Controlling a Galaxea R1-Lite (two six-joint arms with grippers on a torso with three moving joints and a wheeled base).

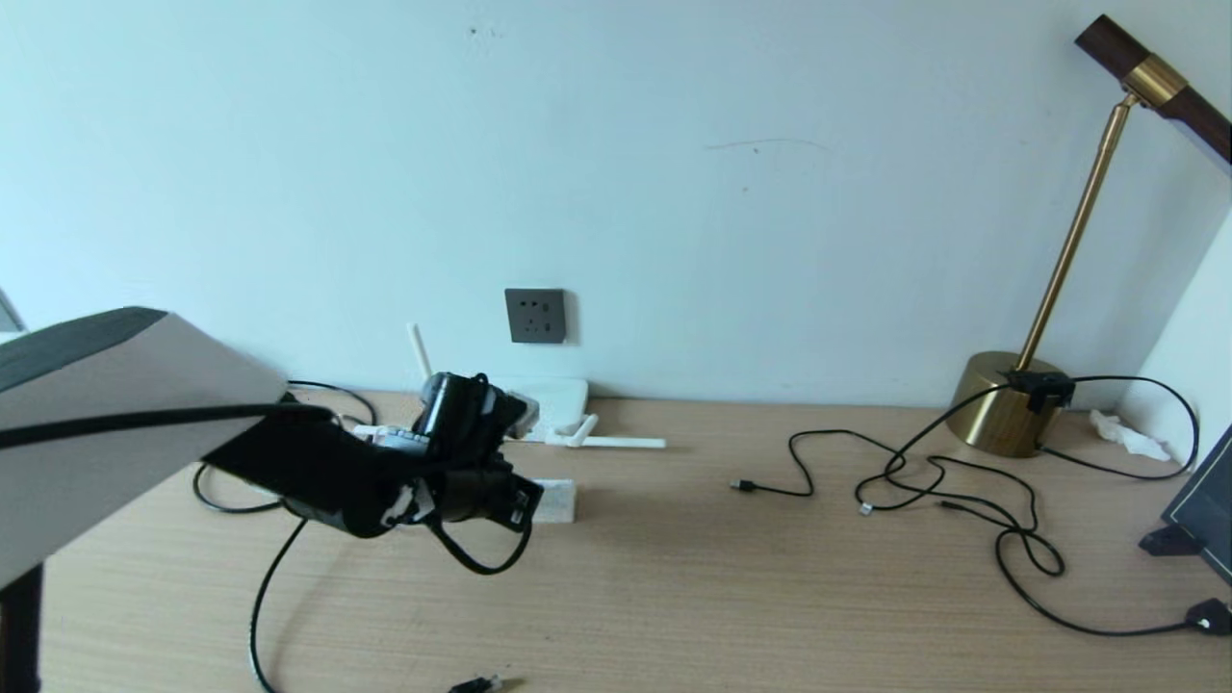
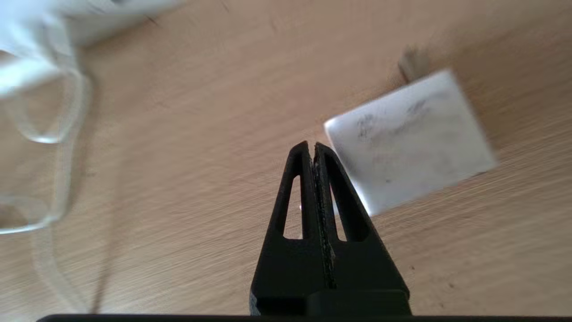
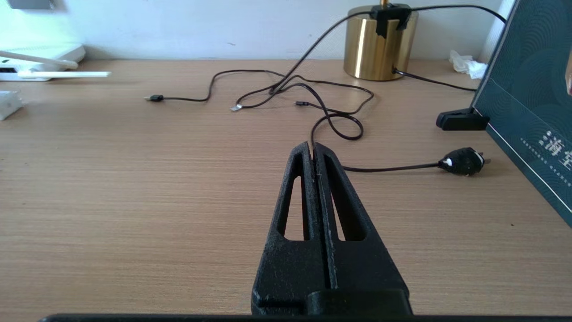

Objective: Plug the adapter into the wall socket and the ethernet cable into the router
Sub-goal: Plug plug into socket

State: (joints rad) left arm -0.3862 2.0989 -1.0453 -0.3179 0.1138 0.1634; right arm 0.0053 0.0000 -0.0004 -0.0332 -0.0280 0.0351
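Closed and empty-handed, the left gripper (image 2: 311,147) hangs over the wooden desk (image 1: 674,577), its fingertips just beside the white adapter (image 2: 409,141), which lies flat on the desk. Behind it, against the wall, lies the white router (image 1: 553,399), with the dark-grey wall socket (image 1: 535,315) above. The ethernet cable (image 1: 260,616) trails toward the desk's near edge. Further right, the right gripper (image 3: 311,147) rests closed, holding nothing.

Left arm (image 1: 318,472): black housing; grey shell with black top nearer the shoulder; black cable looped beneath wrist.
Left gripper (image 2: 311,150): matte black, tapered fingers, each slotted.
Right gripper (image 3: 311,150): identical build.
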